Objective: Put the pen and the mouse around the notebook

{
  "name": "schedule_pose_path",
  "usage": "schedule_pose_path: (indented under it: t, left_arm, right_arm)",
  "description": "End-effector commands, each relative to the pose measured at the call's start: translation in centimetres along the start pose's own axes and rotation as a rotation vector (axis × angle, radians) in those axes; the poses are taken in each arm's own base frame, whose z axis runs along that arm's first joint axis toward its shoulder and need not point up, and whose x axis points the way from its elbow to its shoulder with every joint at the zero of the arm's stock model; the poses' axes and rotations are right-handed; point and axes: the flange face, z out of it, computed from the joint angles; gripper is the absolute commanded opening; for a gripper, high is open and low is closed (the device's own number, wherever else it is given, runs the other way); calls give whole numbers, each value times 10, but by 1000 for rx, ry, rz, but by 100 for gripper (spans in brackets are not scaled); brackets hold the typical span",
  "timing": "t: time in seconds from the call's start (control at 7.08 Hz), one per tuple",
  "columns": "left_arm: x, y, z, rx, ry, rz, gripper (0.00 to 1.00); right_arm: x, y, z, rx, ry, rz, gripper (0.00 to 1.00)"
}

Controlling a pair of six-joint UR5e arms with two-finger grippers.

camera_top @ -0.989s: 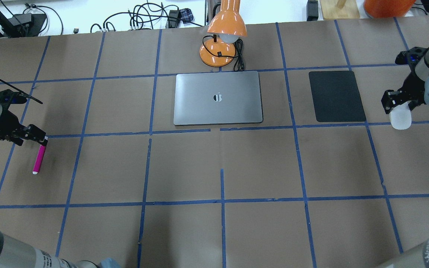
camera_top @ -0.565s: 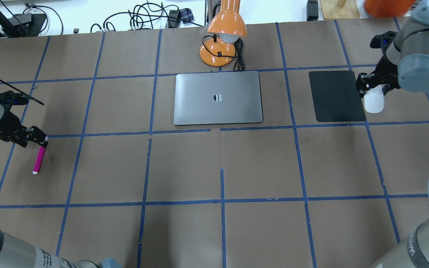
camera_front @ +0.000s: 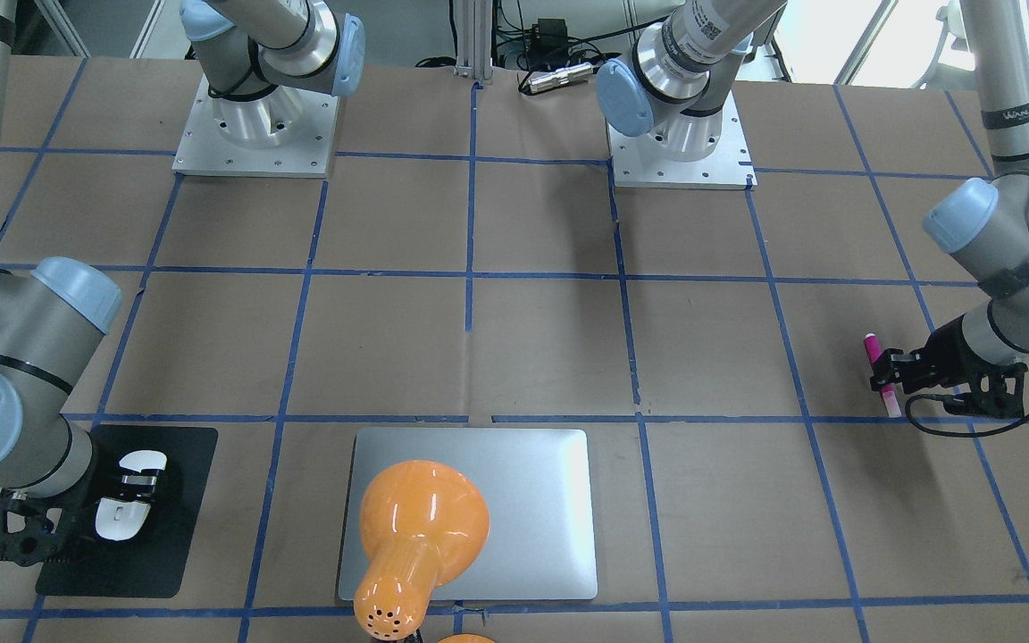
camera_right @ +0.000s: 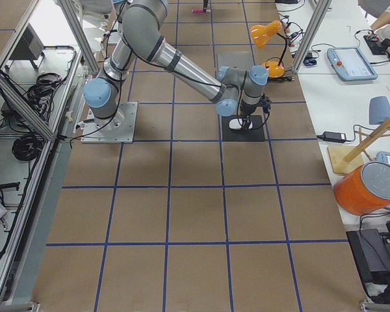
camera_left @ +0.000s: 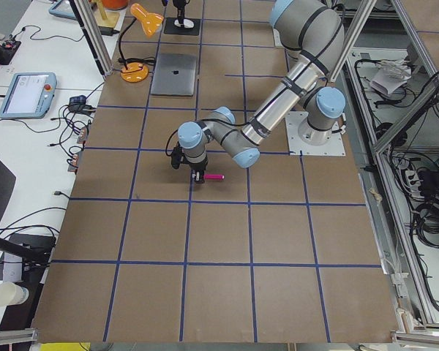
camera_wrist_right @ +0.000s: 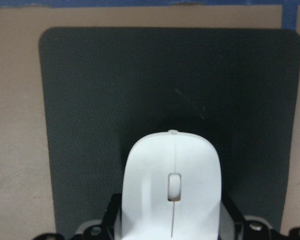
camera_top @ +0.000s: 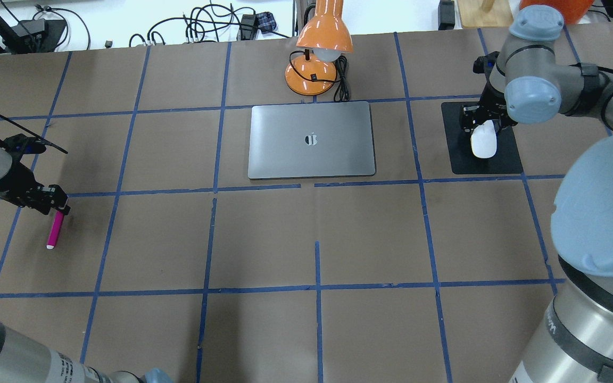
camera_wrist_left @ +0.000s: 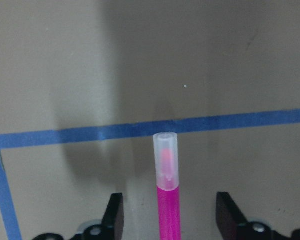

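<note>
On the front-facing camera I am seeing the right gripper (camera_front: 128,489) at the frame's left. It is hanging over the black mouse mat (camera_front: 186,527) and clamping the white mouse (camera_front: 118,520) across its middle. The closed silver notebook computer (camera_front: 532,500) is lying near the mat, partly hidden by the orange desk lamp (camera_front: 416,522). At the frame's right the left gripper (camera_front: 888,379) is straddling the magenta pen (camera_front: 874,353). The pen is lying on the bench (camera_front: 550,339), well apart from the notebook computer.

The overhead camera is showing me the mouse over the mat, to the right of the notebook computer. The pen is lying out toward the bench's left edge, its whitish near end poking out from under the left gripper.

From the bench's left end the pen is showing as a short pink bar at the near arm's tool. From the right end the near arm is reaching down onto the mat.

On the left wrist camera the pen is running up the middle, its translucent cap stopping just short of a blue tape line (camera_wrist_left: 230,121). The jaws are standing wide, with bare bench showing on both sides of the pen.

On the right wrist camera the mouse is filling the gap between the jaws, which are pressing on its two sides. I cannot tell whether it is touching the mat.
</note>
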Motion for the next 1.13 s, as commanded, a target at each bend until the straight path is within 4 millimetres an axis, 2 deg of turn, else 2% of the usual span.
schedule_pose_path:
  t: [0.0, 0.14, 0.28, 0.42, 0.57, 0.71, 0.85, 0.99]
  left_arm:
    - [-1, -1, 2, -2, 1, 0, 51]
    - [0, 0, 4, -5, 5, 0, 51]
    - [0, -1, 7, -8, 8, 0, 47]
    - [0, 0, 9, -14, 9, -3, 21]
    - [-3, -2, 4, -6, 0, -3, 0]
    - [-4, -1, 3, -15, -11, -3, 0]
    - [-4, 1, -10, -12, -40, -4, 0]
    - [-2, -3, -33, 20, -67, -57, 0]
  right_arm:
    - [3, -4, -13, 20, 5, 11, 100]
    - [-1, -2, -49, 51, 13, 7, 100]
    - [-13, 22, -109, 18, 3, -6, 100]
    - [-35, 50, -162, 55, 10, -36, 100]
    - [-72, 88, -206, 45, 0, -90, 100]
    - [-110, 120, -241, 69, -2, -146, 100]
    - [-142, 148, -274, 114, 8, -142, 100]
    - [-155, 167, -296, 151, -4, -165, 100]
